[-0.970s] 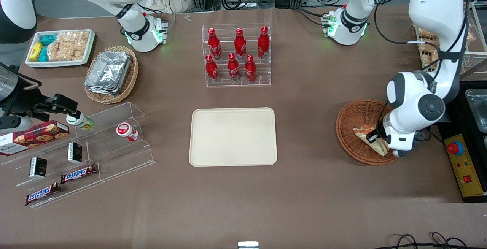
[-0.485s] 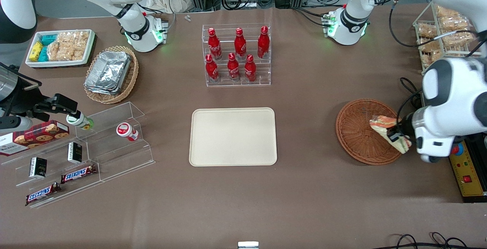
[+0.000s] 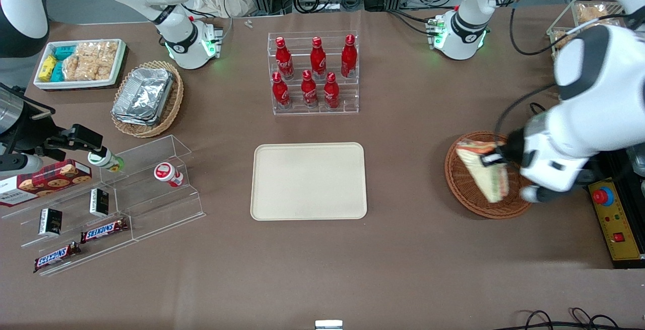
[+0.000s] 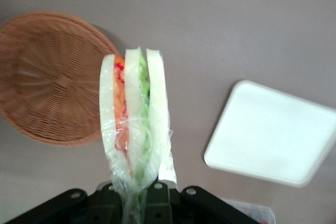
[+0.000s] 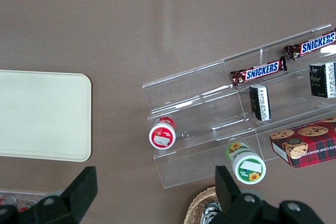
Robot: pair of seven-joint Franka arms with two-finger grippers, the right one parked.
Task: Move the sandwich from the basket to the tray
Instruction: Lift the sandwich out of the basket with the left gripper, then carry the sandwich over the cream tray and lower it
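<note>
In the front view, the gripper (image 3: 496, 159) holds the sandwich (image 3: 482, 170) above the basket (image 3: 461, 179), and the tray (image 3: 308, 181) lies sideways from the basket, toward the parked arm's end. In the left wrist view, the sandwich (image 4: 134, 124) stands clamped at its narrow end, clear of the basket (image 4: 50, 77), its long axis pointing away from the gripper (image 4: 140, 203), with the tray (image 4: 273, 132) beside it.

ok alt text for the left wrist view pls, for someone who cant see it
The gripper is shut on a clear-wrapped sandwich, holding it on edge above the brown table so its bread, green and orange-red layers face the camera. Below lie the empty round wicker basket and the bare cream tray.
</note>
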